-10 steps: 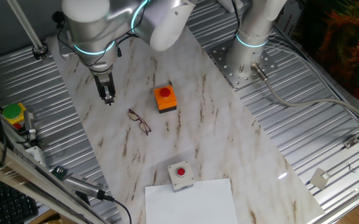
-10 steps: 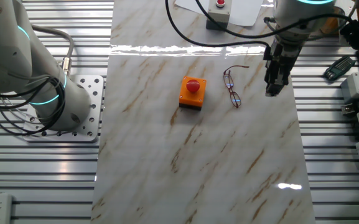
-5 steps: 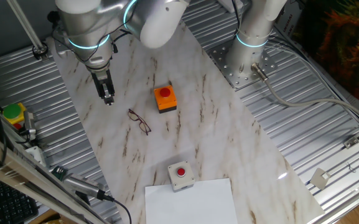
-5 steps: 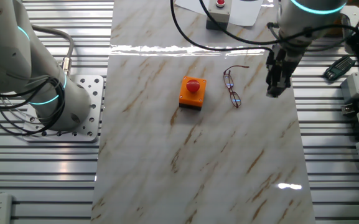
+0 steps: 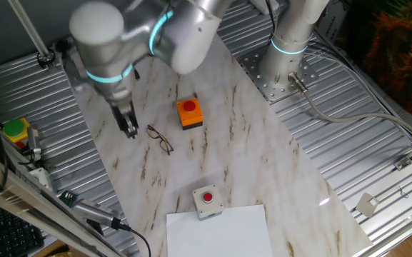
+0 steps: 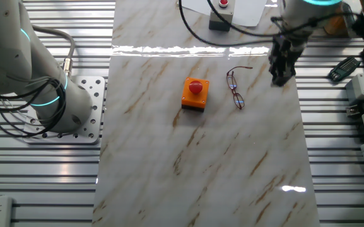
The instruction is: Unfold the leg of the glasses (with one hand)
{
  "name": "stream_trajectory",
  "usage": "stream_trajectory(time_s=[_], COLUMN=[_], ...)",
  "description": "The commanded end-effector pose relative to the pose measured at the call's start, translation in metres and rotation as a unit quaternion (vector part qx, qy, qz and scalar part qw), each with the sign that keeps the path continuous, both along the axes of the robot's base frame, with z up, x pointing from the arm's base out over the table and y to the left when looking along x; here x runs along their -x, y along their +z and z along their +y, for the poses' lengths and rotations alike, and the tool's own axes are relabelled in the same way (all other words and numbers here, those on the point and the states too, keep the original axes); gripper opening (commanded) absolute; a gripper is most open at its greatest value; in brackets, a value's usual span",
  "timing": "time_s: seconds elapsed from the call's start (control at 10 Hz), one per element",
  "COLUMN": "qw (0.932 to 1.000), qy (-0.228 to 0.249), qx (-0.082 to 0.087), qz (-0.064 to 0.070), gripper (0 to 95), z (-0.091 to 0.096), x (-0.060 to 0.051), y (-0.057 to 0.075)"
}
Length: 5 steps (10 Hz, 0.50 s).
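The glasses [image 5: 160, 139] lie flat on the marble tabletop, thin dark reddish wire frames with clear lenses. In the other fixed view the glasses [image 6: 234, 88] sit just right of the orange box. My gripper [image 5: 129, 130] points down at the table a short way left of the glasses and does not touch them. Its fingers look pressed together with nothing between them. Seen from the other side, the gripper [image 6: 277, 78] hangs to the right of the glasses, level with their far end.
An orange box with a red button [image 5: 189, 113] stands just beyond the glasses. A grey box with a red button [image 5: 207, 200] and a white sheet [image 5: 220, 230] lie near the table's front edge. Ribbed metal panels [image 5: 377, 143] flank the marble top [image 5: 248, 164].
The gripper has moved along the table to a spot beside the glasses and a little closer to them. The glasses and boxes have not moved.
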State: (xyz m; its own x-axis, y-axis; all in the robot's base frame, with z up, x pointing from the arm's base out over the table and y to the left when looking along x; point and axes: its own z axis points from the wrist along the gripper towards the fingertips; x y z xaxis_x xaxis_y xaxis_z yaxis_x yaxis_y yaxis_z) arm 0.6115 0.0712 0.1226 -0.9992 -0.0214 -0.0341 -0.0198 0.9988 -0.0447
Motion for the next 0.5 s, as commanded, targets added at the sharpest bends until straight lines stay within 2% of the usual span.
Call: stream_trajectory(time_s=[0.1,0.5], qw=[0.9999,0.9992], qy=[0.011,0.035], qx=[-0.009,-0.016], qz=[0.001,0.005], gripper=[19.0,19.0], z=[0.012,0.032], x=[0.0,0.005], y=[-0.004,-0.018])
